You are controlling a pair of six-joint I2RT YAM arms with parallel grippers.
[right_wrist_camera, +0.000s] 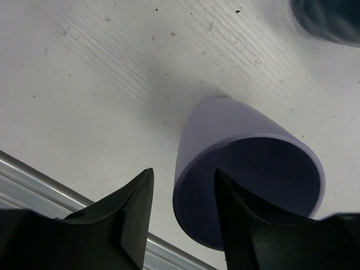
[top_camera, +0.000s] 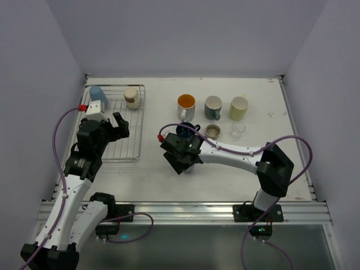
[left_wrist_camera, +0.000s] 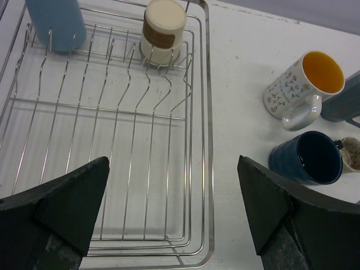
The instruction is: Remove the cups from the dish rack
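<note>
I count one rack (top_camera: 129,147) and nine cups. Two are in the rack: a blue cup (top_camera: 98,95) and a cream cup (top_camera: 132,97). Seven are outside it: an orange-inside mug (top_camera: 186,103), grey mug (top_camera: 212,105), yellow cup (top_camera: 238,107), navy mug (left_wrist_camera: 306,160), speckled cup (top_camera: 212,131), clear glass (top_camera: 238,130), lavender cup (right_wrist_camera: 225,135).

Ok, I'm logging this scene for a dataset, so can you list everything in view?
Silver wire dish rack: one, left of table.
Tall light blue cup: one, rack's far left corner.
Beige cup with brown band: one, rack's far right corner.
White mug with orange inside: one, far row on table.
Grey mug: one, far row, middle.
Pale yellow-green cup: one, far row, right.
Navy mug: one, nearer row.
Small speckled beige cup: one, nearer row.
Tiny clear glass: one, nearer row.
Lavender cup: one, on table at right gripper.
White table: one.
Left gripper: open, above rack.
Right gripper: open, straddling lavender cup's wall.
</note>
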